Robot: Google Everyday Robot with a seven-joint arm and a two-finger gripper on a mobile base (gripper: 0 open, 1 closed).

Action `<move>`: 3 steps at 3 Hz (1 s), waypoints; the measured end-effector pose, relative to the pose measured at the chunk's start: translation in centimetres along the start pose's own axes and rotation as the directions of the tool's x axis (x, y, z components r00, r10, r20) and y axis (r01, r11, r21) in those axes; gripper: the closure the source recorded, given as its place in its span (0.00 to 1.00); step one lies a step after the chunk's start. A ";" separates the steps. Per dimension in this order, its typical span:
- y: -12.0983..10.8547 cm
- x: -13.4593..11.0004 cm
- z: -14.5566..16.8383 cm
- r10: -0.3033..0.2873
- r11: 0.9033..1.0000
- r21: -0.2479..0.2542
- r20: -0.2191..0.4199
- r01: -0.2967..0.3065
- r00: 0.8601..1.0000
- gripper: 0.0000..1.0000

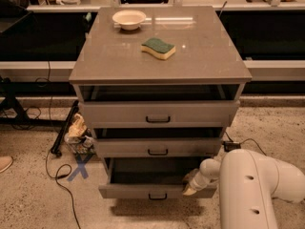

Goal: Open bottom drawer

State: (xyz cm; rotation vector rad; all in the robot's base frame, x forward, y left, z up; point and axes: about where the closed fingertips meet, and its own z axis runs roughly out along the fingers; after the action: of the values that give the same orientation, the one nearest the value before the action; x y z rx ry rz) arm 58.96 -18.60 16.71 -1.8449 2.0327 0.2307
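Observation:
The grey cabinet has three drawers. The bottom drawer is pulled out toward me, its dark inside showing, with a small black bar handle on its flat grey front. My gripper reaches in from the white arm at the lower right. Its pale tip rests at the right end of the bottom drawer's front, to the right of the handle. The middle drawer and top drawer stand slightly open above it.
A white bowl and a green-and-yellow sponge lie on the cabinet top. Cables, a blue tape cross and a crumpled bag are on the floor at the left. A shoe tip shows at the far left.

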 end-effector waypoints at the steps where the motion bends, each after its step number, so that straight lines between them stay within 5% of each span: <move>1: 0.7 0.4 -0.1 0.014 1.000 0.006 0.006 -0.014 1.000 1.00; 3: 1.8 0.8 -0.3 0.033 0.999 0.014 0.014 -0.034 0.999 1.00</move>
State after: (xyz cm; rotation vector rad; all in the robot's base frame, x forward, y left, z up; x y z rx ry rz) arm 57.13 -19.20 16.41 -1.7969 2.0520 0.2367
